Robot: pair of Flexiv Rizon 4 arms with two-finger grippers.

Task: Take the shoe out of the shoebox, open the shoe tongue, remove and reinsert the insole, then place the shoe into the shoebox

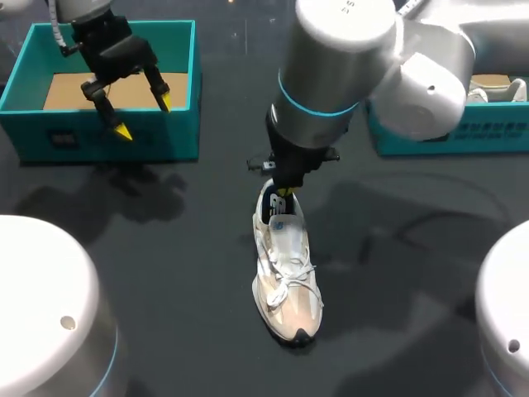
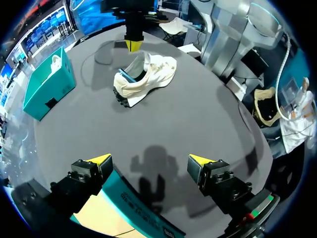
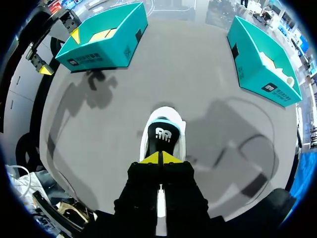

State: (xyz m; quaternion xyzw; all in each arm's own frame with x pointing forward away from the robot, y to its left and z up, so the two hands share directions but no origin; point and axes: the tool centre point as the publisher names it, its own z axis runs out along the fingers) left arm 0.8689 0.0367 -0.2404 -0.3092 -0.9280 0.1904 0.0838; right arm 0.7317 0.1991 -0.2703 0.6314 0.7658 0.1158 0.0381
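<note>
**Table** (image 1: 165,248): dark, matte surface; carries every item below.

**Shoe** (image 1: 285,273): one cream-white lace-up trainer, out of any box. It stands on its sole near the middle of the table, with the toe toward the robot and the heel away. Laces are tied across the instep. The right wrist view (image 3: 163,119) shows it directly ahead of that arm's fingertips, and the left wrist view (image 2: 148,74) shows it far across the table.

**Tongue** (image 1: 279,203): whitish with a small blue logo, at the shoe's opening (image 3: 162,135).

**Right gripper** (image 1: 281,184): the arm enters from the right, its large elbow joint high over the table's middle and its wrist pointing straight down over the heel end of the shoe. The fingers are drawn together (image 3: 160,157), their yellow tips meeting above the shoe's opening. In the left wrist view (image 2: 132,44) it appears as a yellow point just above the shoe.

**Left gripper** (image 1: 144,116): the arm enters from the upper left and hangs above the near wall of the shoebox, well apart from the shoe. The fingers are spread wide with nothing between them (image 2: 151,161). It is also visible in the right wrist view (image 3: 59,52).

**Shoebox** (image 1: 178,132): teal, open-topped, with a tan cardboard floor, at the table's far left (image 2: 143,213) (image 3: 114,47).

**Second box** (image 1: 463,136): teal, at the far right, holding pale contents (image 2: 47,91) (image 3: 257,54).
</note>
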